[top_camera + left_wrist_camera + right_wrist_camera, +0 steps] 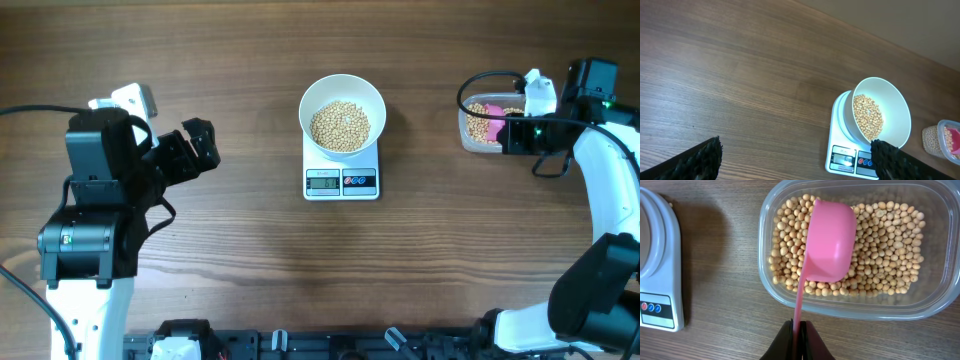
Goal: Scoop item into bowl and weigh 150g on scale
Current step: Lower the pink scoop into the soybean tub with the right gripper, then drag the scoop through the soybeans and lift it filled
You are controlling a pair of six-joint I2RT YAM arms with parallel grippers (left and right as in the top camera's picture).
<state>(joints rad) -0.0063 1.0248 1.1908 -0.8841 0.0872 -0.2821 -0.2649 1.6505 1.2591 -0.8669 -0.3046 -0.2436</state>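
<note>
R pincer [800, 330] pinches the thin handle of the pink scoop [829, 242], cup over the beans [890, 255] in the clear tub [850, 307] nr the right edge of the bench [250, 260].
To scoop well: dip the cup's lip under the beans, level it before lifting, and take small loads, since the bowl [308, 105] on the scale [341, 181], mid-bench twd the far edge, already holds a fair heap; display too small to read. Scoop's long axis runs along the handle, straight out from the pincer, cup end leading. L pincer [200, 147] is spread and empty, nr the left edge.
</note>
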